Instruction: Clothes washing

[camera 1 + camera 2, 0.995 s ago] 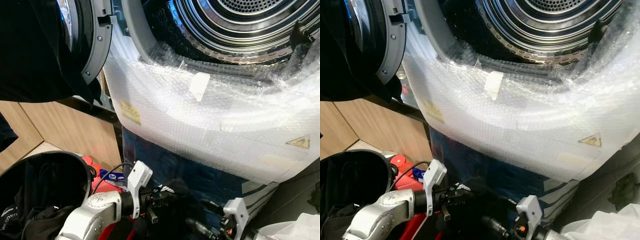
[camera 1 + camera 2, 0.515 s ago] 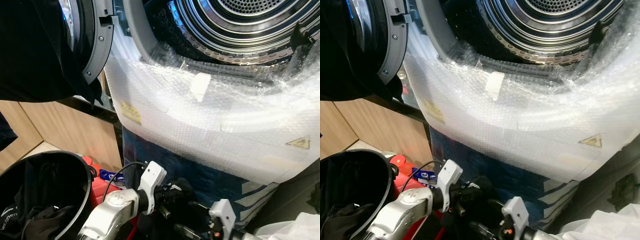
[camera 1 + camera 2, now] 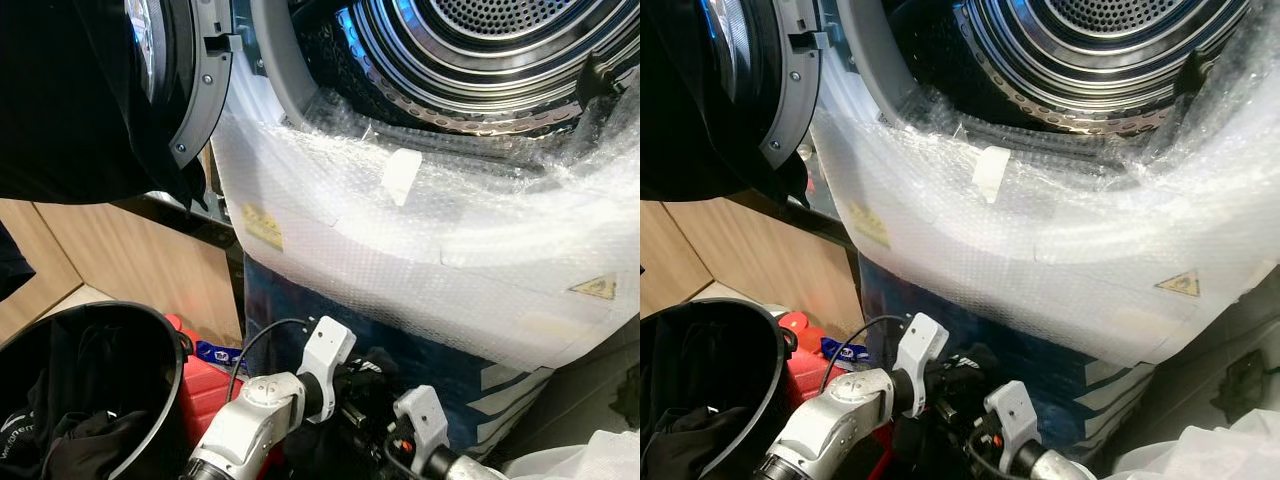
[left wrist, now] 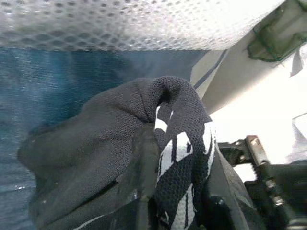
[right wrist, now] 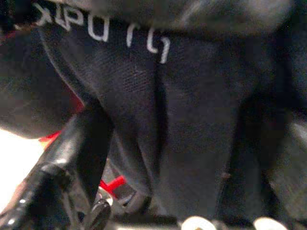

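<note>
A black garment with white lettering [image 4: 163,158] is bunched upright between the left gripper's [image 4: 158,191] fingers, which are clamped on it. The right gripper [image 5: 91,158] presses into the same cloth; its grip cannot be told. Above both gapes the bubble-wrapped washer drum [image 3: 480,60], with a black laundry basket [image 3: 150,330] left of them.

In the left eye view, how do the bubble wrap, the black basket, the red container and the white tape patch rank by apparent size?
1. Bubble wrap
2. Black basket, nearer the camera, so perhaps flattered
3. Red container, partly hidden
4. White tape patch
</note>
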### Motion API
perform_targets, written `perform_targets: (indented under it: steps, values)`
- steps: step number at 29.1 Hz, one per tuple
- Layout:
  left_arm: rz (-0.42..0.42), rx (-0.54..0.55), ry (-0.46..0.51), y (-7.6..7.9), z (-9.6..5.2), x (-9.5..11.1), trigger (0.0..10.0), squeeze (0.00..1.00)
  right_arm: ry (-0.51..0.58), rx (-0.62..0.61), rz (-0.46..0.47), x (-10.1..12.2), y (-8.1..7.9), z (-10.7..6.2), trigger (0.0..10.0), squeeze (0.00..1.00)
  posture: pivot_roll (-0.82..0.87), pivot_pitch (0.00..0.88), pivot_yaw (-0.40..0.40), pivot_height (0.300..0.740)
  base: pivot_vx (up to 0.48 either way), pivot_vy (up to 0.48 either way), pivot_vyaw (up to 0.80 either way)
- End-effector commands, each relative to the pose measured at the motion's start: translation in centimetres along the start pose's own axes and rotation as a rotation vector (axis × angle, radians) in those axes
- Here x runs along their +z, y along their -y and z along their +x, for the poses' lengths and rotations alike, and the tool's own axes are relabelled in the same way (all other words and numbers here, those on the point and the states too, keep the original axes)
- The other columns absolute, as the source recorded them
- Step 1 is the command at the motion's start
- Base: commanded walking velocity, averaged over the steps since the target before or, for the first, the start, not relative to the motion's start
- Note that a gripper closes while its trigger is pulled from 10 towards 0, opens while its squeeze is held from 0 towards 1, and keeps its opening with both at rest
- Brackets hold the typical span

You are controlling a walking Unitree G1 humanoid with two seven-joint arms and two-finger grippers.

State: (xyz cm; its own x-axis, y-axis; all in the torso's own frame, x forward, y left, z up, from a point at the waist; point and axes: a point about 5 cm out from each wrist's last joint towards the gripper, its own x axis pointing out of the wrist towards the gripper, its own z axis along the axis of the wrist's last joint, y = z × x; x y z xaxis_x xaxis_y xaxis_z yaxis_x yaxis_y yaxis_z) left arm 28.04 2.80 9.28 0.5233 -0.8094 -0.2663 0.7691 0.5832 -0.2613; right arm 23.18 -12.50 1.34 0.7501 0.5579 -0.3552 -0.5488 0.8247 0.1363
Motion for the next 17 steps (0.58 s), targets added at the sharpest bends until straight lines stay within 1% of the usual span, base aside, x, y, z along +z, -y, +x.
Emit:
perform_targets:
  steps: [1,3,4,7,10,13,15,17]
  values:
    - [0.017,-0.03,0.03,0.8,0.4,1.1,0.0,0.0,0.008,-0.033,0.038,-0.4,0.0,-0.2,10.0,0.0,-0.04,0.043,-0.018,0.74,0.0,0.0,0.0]
    - [0.013,-0.036,0.039,0.9,0.5,1.3,0.0,0.0,0.012,-0.018,0.045,-0.4,-0.3,-0.2,10.0,0.0,-0.05,0.043,-0.02,0.74,0.0,0.0,0.0]
    - [0.016,-0.047,0.055,1.2,0.6,1.7,0.0,0.0,0.001,-0.007,0.026,-0.5,-0.6,-0.1,10.0,0.0,-0.05,0.044,-0.02,0.74,0.0,0.0,0.0]
    - [0.034,-0.076,0.064,1.7,0.8,2.2,0.0,0.0,-0.005,-0.022,0.018,-0.8,-0.7,0.2,10.0,0.0,-0.04,0.049,-0.021,0.74,0.0,0.0,0.0]
    - [0.026,-0.101,0.091,2.2,0.9,3.0,0.0,0.0,-0.003,-0.025,0.018,-0.9,-1.1,0.6,10.0,0.0,-0.04,0.049,-0.023,0.74,0.0,0.0,0.0]
    - [0.033,-0.14,0.096,2.7,0.8,3.2,0.0,0.0,-0.012,-0.032,0.016,-1.1,-1.1,0.8,10.0,0.0,-0.04,0.053,-0.023,0.74,0.0,0.0,0.0]
    - [0.036,-0.148,0.096,2.9,0.8,3.3,0.0,0.0,-0.011,-0.045,0.023,-1.2,-1.1,1.0,10.0,0.0,-0.04,0.054,-0.022,0.74,0.0,0.0,0.0]
    - [0.036,-0.145,0.094,3.0,0.9,3.3,0.0,0.0,0.004,-0.083,0.03,-1.1,-0.8,1.2,10.0,0.0,-0.04,0.058,-0.025,0.74,0.0,0.0,0.0]
